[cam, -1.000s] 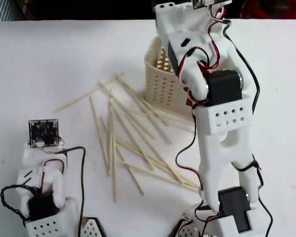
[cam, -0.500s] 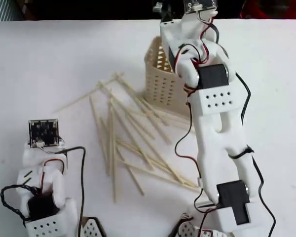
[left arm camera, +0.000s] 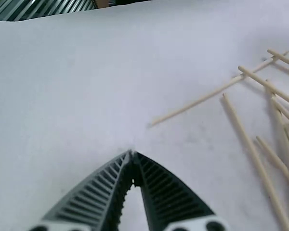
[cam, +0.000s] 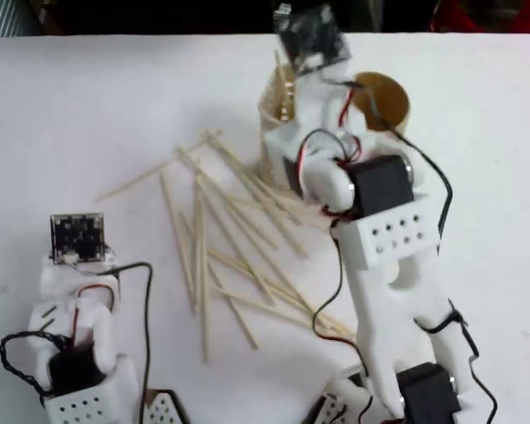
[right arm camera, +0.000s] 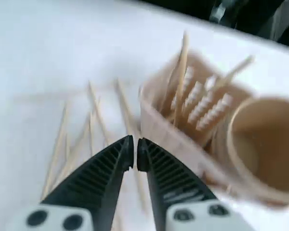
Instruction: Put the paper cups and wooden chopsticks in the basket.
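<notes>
High view: the right arm is stretched over the basket, and much of the basket is hidden under it. The paper cup is seen at the basket's edge. In it or just beside it cannot be told. A crossed pile of loose chopsticks is scattered on the desk, some ends touching the basket wall. The left arm is parked well apart from the pile.

Left wrist view: the left gripper is held above bare desk, jaws together, nothing held. The nearest sticks lie off to one side.

Right wrist view: the right gripper is hung above the basket's outer wall, jaws together bar a sliver, nothing clamped. A few upright chopsticks are stood inside already. The cup mouth is turned toward the camera.

Step judged: next stick pickup. A top-lying stick should be taken near mid-length with the jaws across it, lifted clear, then tipped end-down into the basket. Crossed sticks underneath may be dragged along. Those leaning on the wall could shove the light basket or cup.
</notes>
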Tool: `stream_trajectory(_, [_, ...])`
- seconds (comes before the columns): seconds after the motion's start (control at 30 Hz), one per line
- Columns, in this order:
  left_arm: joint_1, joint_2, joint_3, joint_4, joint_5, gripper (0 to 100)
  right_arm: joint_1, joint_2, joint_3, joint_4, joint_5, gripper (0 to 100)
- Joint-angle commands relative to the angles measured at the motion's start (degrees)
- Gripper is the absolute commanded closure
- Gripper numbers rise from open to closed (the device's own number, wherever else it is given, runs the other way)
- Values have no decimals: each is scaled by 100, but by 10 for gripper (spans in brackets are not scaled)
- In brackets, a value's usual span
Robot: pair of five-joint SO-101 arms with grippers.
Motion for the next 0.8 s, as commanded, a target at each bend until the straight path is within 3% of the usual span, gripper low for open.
stream_trajectory(0.0, [-4,-40,-510,-88,-18,972,13,-259,659,312,-53,972])
stream_trajectory(0.23, [215,-31,-1547,536,-422,945,207,-831,2901,-910,-53,972])
stream_trajectory(0.5, [1279,163,-2321,1310,-607,940,752,-1789,5011,-3046,-747,968])
stream_trajectory(0.77, [2176,3222,-3393,1310,-580,939,1015,-2176,5705,-3873,-1231,967])
